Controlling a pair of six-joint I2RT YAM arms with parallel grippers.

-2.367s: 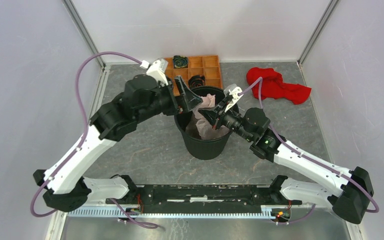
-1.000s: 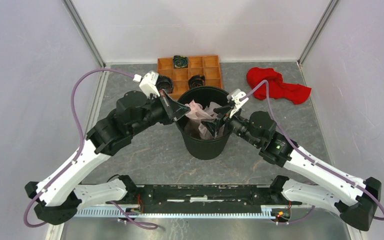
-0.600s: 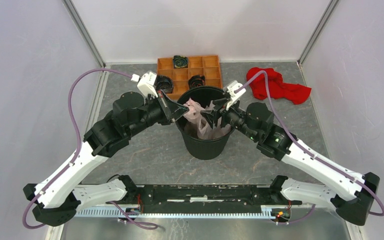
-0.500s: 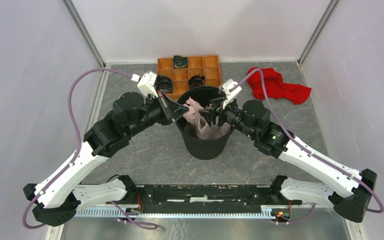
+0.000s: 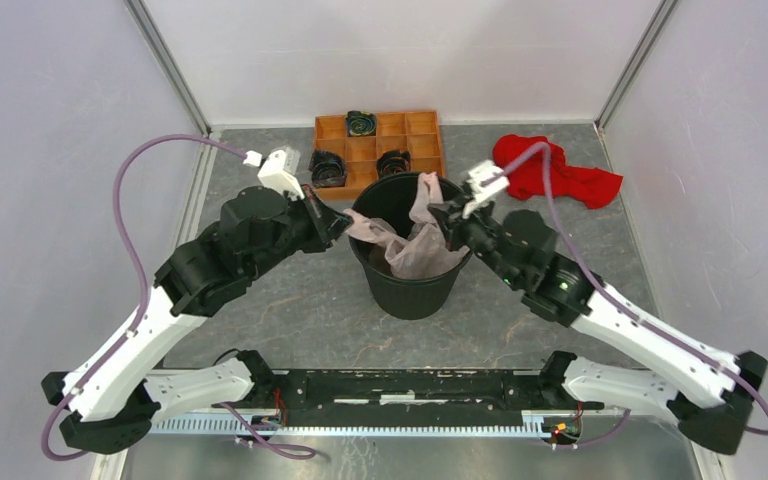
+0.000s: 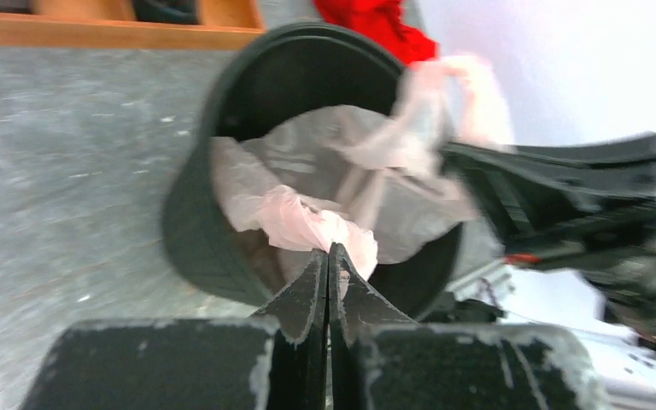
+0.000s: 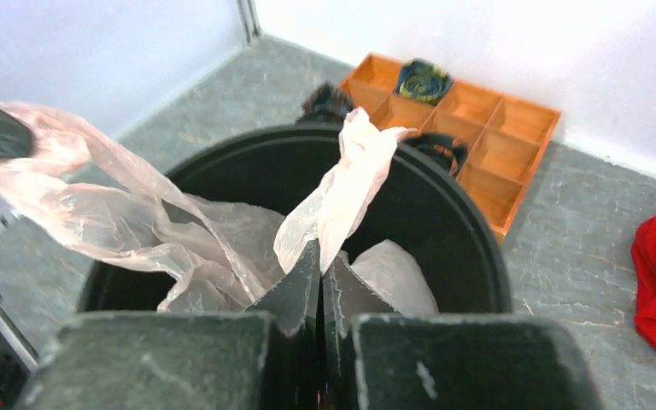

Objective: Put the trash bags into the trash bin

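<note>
Left gripper (image 6: pixel 329 256): your jaws are pinched shut on the trash bag (image 5: pixel 415 248) at its left edge, by the trash bin (image 5: pixel 410 295) rim.
Right gripper (image 7: pixel 320 256): clamped on the bag's right edge, above the rim.
Bag: stretched between both, middle sagging inside the bin.
Behind bin: orange tray (image 5: pixel 421 125), red cloth (image 5: pixel 557 172).

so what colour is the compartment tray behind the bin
The tray is orange, clearest in the top external view.

A grey, mottled stone-look tabletop (image 5: pixel 290 300) carries a round black plastic bin (image 5: pixel 410 292) near its middle, an orange compartment tray (image 5: pixel 422 123) just behind it, and a crumpled bright red cloth (image 5: pixel 557 172) at far right.
</note>
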